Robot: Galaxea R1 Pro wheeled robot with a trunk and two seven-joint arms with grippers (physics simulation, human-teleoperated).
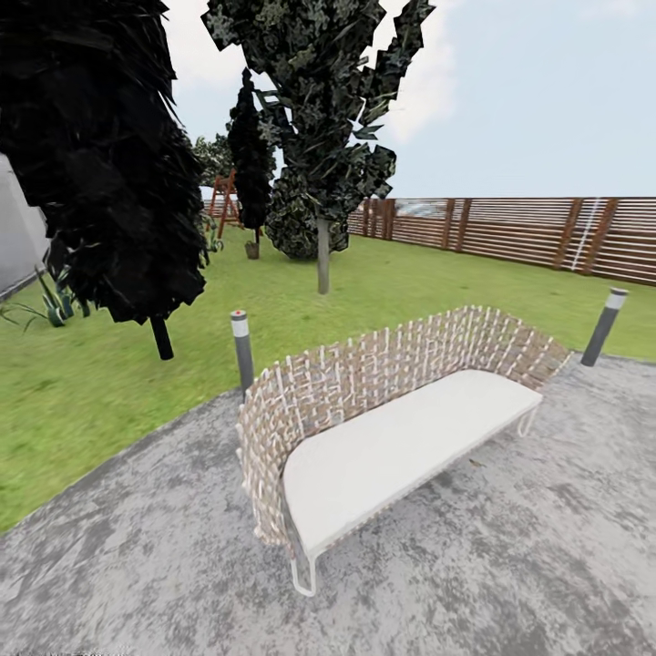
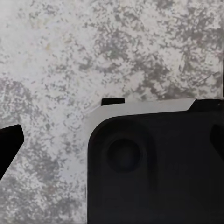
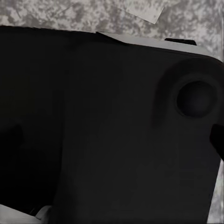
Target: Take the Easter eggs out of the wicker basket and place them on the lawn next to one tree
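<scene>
The Easter eggs cannot be made out from here, but what may be the wicker basket stands far back on the lawn, by the foot of a narrow dark tree; we are on the way, standing on the grey paved patio point(image 1: 510, 565) and looking out over the garden.

Going from left to right in the head view: at nine o'clock hangs a black-leaved tree point(image 1: 91, 155) on a thin dark trunk, rooted in the lawn point(image 1: 82, 383). At about eleven o'clock, farther back, we see a red-brown playset point(image 1: 225, 196). At twelve o'clock stands the tree point(image 1: 323, 255) with the slim pale trunk and speckled crown, a fair candidate for the eggs. Near the centre a grey bollard light point(image 1: 242, 351) stands just behind a pale woven bench point(image 1: 401, 428) with a white cushion. At three o'clock a second bollard point(image 1: 603, 326) leans at the patio edge, with the slatted fence point(image 1: 528, 228) beyond.

The wrist views look down past a dark body part of the robot point(image 2: 154, 168) onto mottled paving point(image 2: 56, 56). We cannot tell how far either gripper is spread or whether anything is held.

We judge the eggs will be light, hard, smooth and apt to roll or slip. We would take each across its middle, pinching gently, and set it down on the grass, not drop it.
</scene>
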